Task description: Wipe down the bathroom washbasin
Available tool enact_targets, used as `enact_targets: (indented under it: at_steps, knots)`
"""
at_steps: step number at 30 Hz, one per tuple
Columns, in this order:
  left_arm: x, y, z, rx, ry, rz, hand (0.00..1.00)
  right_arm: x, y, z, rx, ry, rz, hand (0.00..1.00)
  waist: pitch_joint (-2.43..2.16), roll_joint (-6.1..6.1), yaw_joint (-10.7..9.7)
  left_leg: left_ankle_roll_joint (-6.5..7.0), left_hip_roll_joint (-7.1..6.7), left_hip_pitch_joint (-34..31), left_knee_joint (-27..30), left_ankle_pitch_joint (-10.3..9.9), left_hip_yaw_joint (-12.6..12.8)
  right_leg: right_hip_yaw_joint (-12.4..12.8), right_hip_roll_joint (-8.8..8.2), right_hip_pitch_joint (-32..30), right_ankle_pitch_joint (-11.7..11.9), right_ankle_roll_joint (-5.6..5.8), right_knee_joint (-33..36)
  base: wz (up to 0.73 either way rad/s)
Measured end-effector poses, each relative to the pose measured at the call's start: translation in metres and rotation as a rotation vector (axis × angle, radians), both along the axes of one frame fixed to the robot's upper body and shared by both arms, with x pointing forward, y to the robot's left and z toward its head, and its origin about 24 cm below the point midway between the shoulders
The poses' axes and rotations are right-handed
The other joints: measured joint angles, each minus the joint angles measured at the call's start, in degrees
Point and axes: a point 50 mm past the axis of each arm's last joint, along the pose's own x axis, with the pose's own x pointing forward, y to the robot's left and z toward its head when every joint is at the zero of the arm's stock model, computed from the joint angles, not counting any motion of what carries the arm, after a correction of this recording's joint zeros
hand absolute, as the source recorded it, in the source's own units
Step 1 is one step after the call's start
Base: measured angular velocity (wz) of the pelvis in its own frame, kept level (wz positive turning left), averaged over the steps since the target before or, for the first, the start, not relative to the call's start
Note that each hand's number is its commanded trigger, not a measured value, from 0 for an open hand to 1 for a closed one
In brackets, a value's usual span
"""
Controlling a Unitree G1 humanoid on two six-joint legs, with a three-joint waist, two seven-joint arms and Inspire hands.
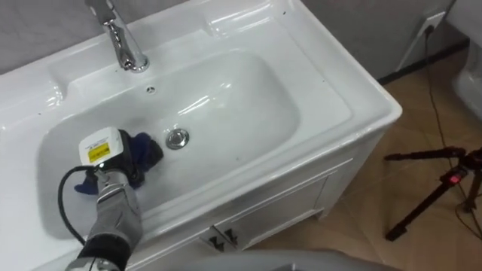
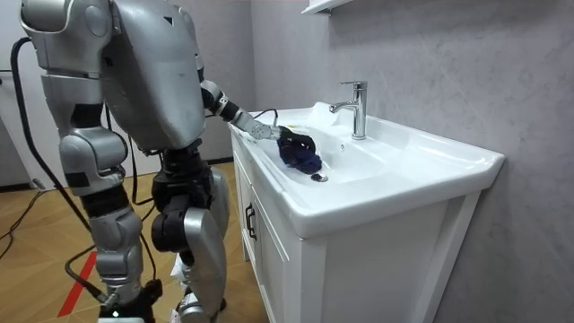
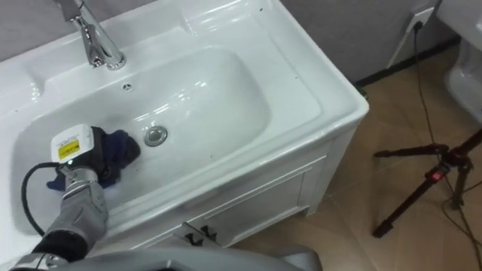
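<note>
L hand (image 1: 105, 156) down in basin (image 1: 248, 83) on blue cloth (image 1: 147, 149); fingers buried in it, can't tell grip. Cloth just left of drain (image 1: 177, 138). Rest of bowl runs long to the right, so next sweep prob goes that way.

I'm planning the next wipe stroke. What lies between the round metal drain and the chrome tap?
A small overflow hole in the white basin, on its back wall. The rest between round metal drain and chrome tap is bare, as the left eye view shows.
</note>
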Motion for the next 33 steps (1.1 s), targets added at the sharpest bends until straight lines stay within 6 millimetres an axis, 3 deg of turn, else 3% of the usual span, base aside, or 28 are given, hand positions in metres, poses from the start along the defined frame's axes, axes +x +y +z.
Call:
enact_targets:
  at_steps: [7,14,18,21,26,29,30,33]
  knots:
    - [0.024,-0.016,0.007,-0.047,-0.028,-0.013,1.00,-0.005,0.012,-0.003,0.060,0.050,-0.027,0.00,0.66,-1.10,-3.16,-0.01,-0.18,-0.43,-0.01,0.00,3.25,2.54,0.25,-2.04,0.25,0.70,0.98,-0.16]
    - [0.045,-0.031,0.018,-0.093,-0.057,0.002,1.00,-0.001,0.011,-0.003,0.085,0.073,-0.014,0.00,0.65,-1.31,-6.61,0.03,-1.09,-2.89,-0.05,0.02,6.55,3.27,-0.66,-4.84,1.30,2.36,0.92,-0.05]
    - [0.057,-0.056,0.024,-0.171,-0.069,-0.064,1.00,0.006,0.011,-0.003,0.108,0.081,0.019,0.00,0.62,-1.45,-7.83,0.11,-2.00,-3.38,-0.12,-0.01,7.88,3.63,-1.37,-5.38,1.97,3.59,0.67,-0.02]
    - [0.066,-0.075,0.034,-0.236,-0.078,-0.134,1.00,0.016,0.012,-0.003,0.129,0.066,0.032,0.00,0.63,-1.60,-9.96,0.29,-2.16,-4.10,-0.10,-0.12,8.13,3.54,-2.23,-5.88,2.28,4.46,0.40,0.03]
    - [0.077,-0.100,0.045,-0.302,-0.093,-0.221,1.00,0.020,0.010,-0.002,0.129,0.064,0.058,0.00,0.77,-1.89,-10.84,1.26,-2.56,-4.84,-0.05,-0.58,8.89,3.07,-2.59,-6.09,2.99,5.38,-0.41,0.06]
    - [0.085,-0.107,0.052,-0.349,-0.083,-0.241,1.00,0.023,0.008,-0.002,0.133,0.068,0.083,0.00,0.82,-1.79,-11.00,2.91,-2.65,-5.60,-0.07,-1.19,8.91,2.04,-2.96,-6.53,3.06,5.92,-0.43,0.19]
    - [0.087,-0.113,0.056,-0.394,-0.079,-0.257,1.00,0.024,0.009,-0.002,0.141,0.074,0.102,0.00,0.84,-1.75,-11.02,4.19,-2.50,-5.82,-0.18,-1.69,8.89,1.37,-2.94,-6.60,3.11,6.04,-0.39,0.18]
    - [0.090,-0.128,0.064,-0.477,-0.084,-0.297,1.00,0.031,0.010,-0.002,0.141,0.076,0.158,0.00,0.89,-1.61,-10.91,4.66,-2.78,-6.38,-0.03,-1.98,8.50,0.52,-3.43,-6.52,3.36,6.49,-0.89,0.12]
